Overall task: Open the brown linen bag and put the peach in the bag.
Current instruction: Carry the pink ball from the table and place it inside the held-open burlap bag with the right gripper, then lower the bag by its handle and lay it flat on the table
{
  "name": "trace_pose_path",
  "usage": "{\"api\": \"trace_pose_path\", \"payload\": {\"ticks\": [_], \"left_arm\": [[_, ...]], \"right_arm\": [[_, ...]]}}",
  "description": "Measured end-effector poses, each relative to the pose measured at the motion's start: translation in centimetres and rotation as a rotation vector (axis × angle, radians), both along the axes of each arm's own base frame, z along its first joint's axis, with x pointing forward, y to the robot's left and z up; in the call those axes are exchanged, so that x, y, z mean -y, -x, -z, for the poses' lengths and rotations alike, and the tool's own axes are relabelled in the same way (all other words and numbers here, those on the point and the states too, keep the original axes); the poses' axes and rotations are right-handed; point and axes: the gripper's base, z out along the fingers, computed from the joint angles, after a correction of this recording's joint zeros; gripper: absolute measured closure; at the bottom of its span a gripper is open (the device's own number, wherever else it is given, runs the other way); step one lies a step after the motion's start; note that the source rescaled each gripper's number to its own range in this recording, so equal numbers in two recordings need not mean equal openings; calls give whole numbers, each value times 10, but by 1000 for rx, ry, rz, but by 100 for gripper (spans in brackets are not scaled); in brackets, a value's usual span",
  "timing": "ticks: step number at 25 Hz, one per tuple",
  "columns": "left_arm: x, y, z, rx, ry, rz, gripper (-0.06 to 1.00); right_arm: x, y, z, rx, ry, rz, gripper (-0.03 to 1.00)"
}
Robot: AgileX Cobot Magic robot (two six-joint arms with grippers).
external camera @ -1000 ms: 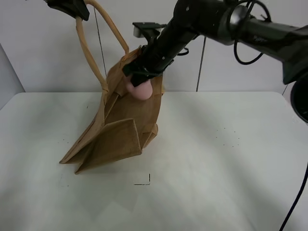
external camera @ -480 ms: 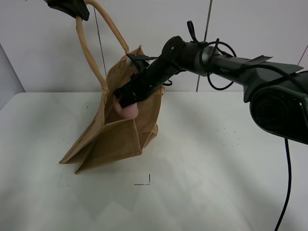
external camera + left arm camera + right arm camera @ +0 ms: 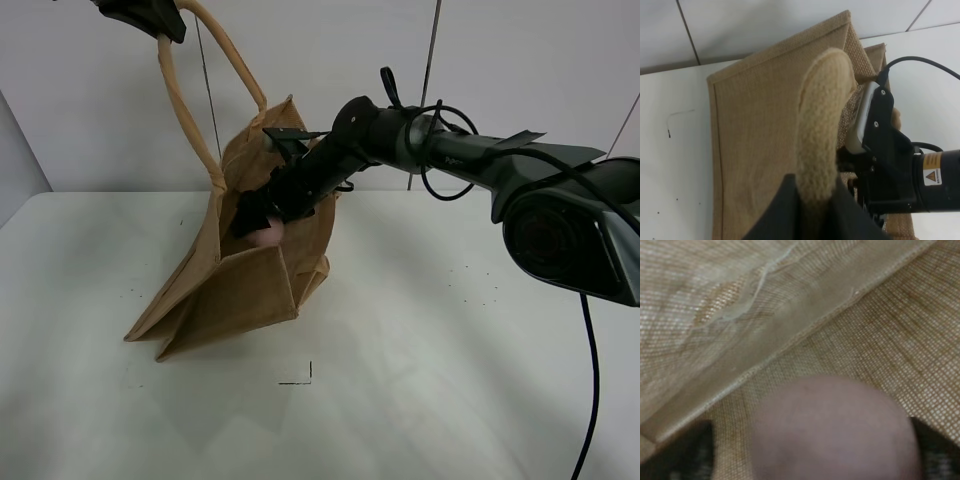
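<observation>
High view: the brown linen bag (image 3: 250, 285) stands tilted on the white table (image 3: 450, 330). Its mouth is hauled up by one loop handle (image 3: 185, 110), and the right arm reaches across into the opening.
Left gripper: the left gripper (image 3: 150, 18) sits at the very top edge of the high view, clamped on the crown of that handle.
Left wrist view only: close up, the thick woolly handle is pinched between two dark fingers (image 3: 777, 215). Beyond it are the bag's outer panel and the right arm's wrist in the mouth. The fruit does not show here.
Right wrist view only: the inside of the bag shows as coarse weave and a pale seam, with a blurred pink ball filling the foreground.
Right gripper: the right gripper (image 3: 262, 215) is opening around the peach (image 3: 266, 237), with a dark finger (image 3: 687, 450) at either side of it.
Peach's place: it is inside the bag's mouth, at the gripper's tip, between the panels. Whether it touches the cloth, I cannot tell.
</observation>
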Motion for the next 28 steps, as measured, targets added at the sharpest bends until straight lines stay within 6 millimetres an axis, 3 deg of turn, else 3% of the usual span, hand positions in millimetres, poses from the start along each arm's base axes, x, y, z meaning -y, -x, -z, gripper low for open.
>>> {"api": "trace_pose_path", "payload": {"ticks": [2,6,13,17,20,24,28], "left_arm": [[0,0,0,0,0,0,94],[0,0,0,0,0,0,94],[0,0,0,0,0,0,94],[0,0,0,0,0,0,94],[0,0,0,0,0,0,94],[0,0,0,0,0,0,94],[0,0,0,0,0,0,94]], "right_arm": [[0,1,0,-9,9,-11,1],[6,6,-9,-18,71,-29,-3],[41,15,-67,-44,217,40,-3],[64,22,-88,-74,373,150,-3],[77,20,-91,-63,470,235,-3],[90,14,-90,-81,473,288,-3],[120,-1,-88,-104,468,353,-3]]}}
